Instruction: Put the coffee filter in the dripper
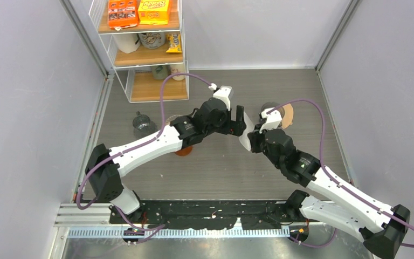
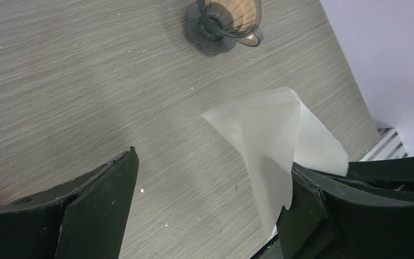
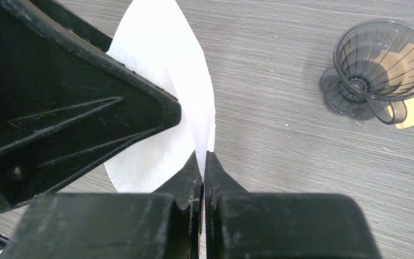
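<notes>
Black right tool (image 3: 204, 162) is pinched together on the edge of the coffee filter (image 3: 164, 75), holding it above the surface (image 3: 280, 124). The left tool (image 2: 213, 167) stands wide apart, one finger against the paper. If that finger drags, the thin sheet could tear or slip free. The coffee filter looks white and folded flat, not spread into a cone. The dripper (image 3: 380, 59) stands nearby and looks empty.

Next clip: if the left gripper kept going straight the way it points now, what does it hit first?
Most likely the coffee filter pinched by the right gripper; it stands between the open jaws of the left gripper. Beyond it lies the table, though depth is unclear.
</notes>
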`<state>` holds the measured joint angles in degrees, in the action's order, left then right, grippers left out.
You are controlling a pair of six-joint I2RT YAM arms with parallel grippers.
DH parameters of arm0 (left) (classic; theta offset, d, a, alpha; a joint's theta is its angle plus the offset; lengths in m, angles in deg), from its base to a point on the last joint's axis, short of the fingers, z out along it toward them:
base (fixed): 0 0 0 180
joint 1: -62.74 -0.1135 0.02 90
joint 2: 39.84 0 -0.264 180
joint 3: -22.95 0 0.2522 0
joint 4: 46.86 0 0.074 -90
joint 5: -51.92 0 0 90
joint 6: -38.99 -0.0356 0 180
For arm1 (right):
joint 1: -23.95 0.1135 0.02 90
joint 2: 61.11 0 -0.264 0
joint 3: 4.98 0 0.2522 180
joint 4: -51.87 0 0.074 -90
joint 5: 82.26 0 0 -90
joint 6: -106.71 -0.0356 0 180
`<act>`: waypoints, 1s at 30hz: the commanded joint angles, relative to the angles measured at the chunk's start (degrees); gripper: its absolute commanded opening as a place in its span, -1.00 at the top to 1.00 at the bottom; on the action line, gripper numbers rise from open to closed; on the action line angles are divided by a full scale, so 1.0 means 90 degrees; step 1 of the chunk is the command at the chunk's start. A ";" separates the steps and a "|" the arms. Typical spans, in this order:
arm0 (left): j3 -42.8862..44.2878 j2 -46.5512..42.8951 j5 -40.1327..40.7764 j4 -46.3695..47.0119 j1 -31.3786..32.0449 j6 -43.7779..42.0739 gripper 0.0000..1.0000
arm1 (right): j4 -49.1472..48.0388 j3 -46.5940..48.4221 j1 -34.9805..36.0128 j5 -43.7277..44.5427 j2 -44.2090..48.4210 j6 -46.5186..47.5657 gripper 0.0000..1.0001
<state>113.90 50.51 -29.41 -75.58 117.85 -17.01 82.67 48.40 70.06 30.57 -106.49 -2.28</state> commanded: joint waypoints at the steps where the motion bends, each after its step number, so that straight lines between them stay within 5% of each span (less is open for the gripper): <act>1: 0.0116 -0.0334 0.0728 -0.0187 0.0136 -0.0126 -0.85 | 0.0041 0.0350 0.0033 0.0299 -0.0022 -0.0043 0.90; 7: 0.0726 0.0022 0.1423 -0.0779 0.0250 -0.0146 -0.76 | -0.0323 0.0258 0.0033 -0.0058 -0.0077 0.0160 0.90; 13: 0.0879 0.0193 0.0855 -0.0542 0.0259 -0.0092 -0.70 | -0.0424 0.0261 0.0035 -0.0012 -0.0162 0.0199 0.90; 30: 0.1014 0.0466 0.0770 -0.0574 0.0258 0.0131 0.06 | -0.1170 0.0049 0.0038 -0.0075 -0.0117 0.0065 0.89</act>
<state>120.17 54.35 -22.31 -81.94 119.99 -16.51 76.18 48.47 70.10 29.11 -107.61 -1.42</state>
